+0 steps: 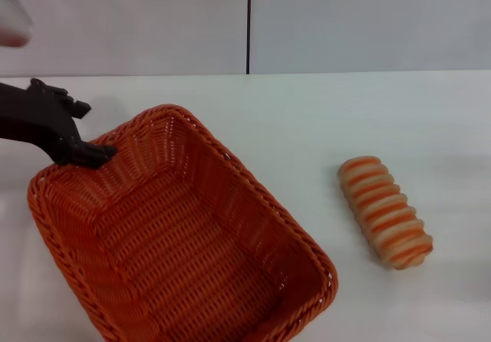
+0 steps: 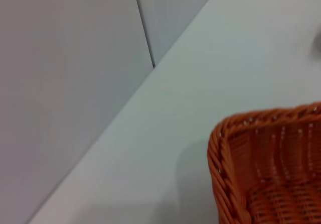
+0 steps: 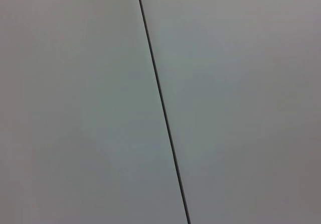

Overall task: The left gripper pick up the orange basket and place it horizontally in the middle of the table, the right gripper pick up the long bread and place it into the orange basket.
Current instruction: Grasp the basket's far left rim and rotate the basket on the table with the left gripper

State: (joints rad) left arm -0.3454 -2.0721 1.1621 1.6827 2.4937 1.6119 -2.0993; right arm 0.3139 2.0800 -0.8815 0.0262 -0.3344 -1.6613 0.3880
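Observation:
The orange basket point(image 1: 184, 235) lies at an angle on the white table point(image 1: 322, 120), at the front left, and it holds nothing. My left gripper point(image 1: 98, 153) comes in from the left edge, its black tip hovering over the basket's far-left rim. The left wrist view shows only one braided corner of the orange basket point(image 2: 261, 169) over the table. To the right of the basket the long bread point(image 1: 385, 211), striped cream and orange, lies on the tabletop, clear of it. My right gripper is out of view, and its wrist view shows only the pale wall.
A pale wall with a dark vertical seam point(image 1: 248, 24) runs behind the table's far edge. Bare tabletop stretches between the basket and the bread and behind both.

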